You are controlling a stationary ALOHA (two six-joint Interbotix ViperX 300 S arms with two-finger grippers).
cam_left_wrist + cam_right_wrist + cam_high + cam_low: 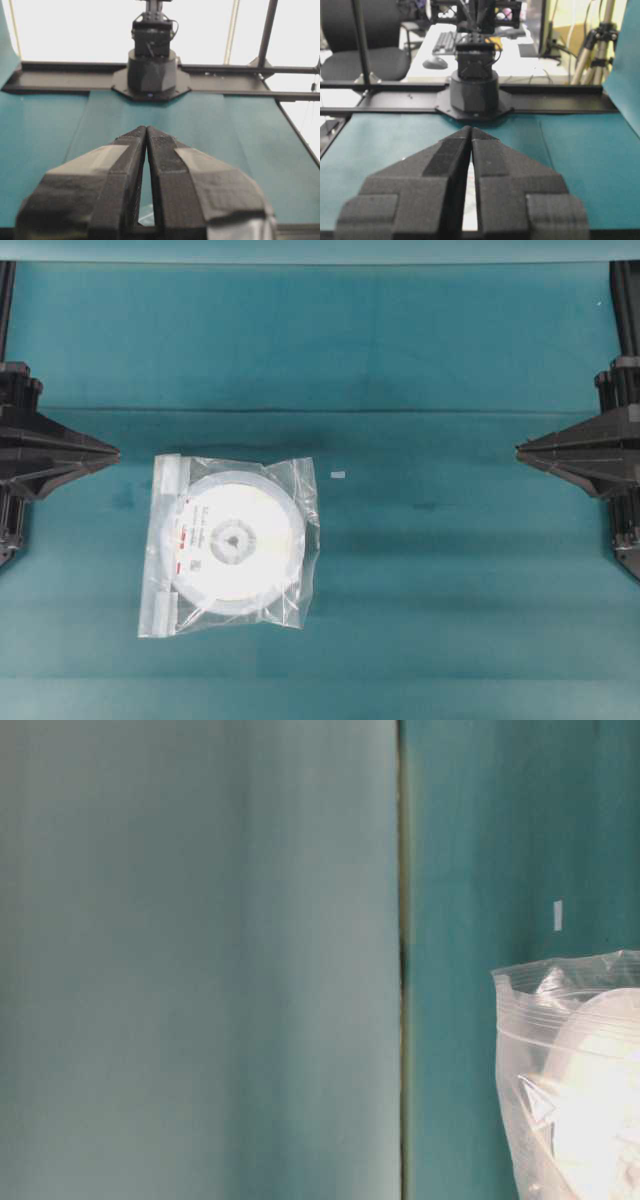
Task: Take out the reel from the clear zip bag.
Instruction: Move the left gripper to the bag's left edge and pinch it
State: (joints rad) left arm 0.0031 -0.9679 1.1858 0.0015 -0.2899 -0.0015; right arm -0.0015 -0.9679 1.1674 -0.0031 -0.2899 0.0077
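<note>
Clear zip bag (228,545): flat on the teal table cloth (450,570), left of centre, zip strip along its left edge. Reel (234,540): white, grey hub, wholly inside the bag. Small white scrap (338,475): on the cloth just right of the bag's upper corner. Left gripper (116,453): at the left edge, fingertips pressed together, holding nothing, apart from the bag. Right gripper (518,449): at the right edge, likewise clenched and empty, well apart.
</note>
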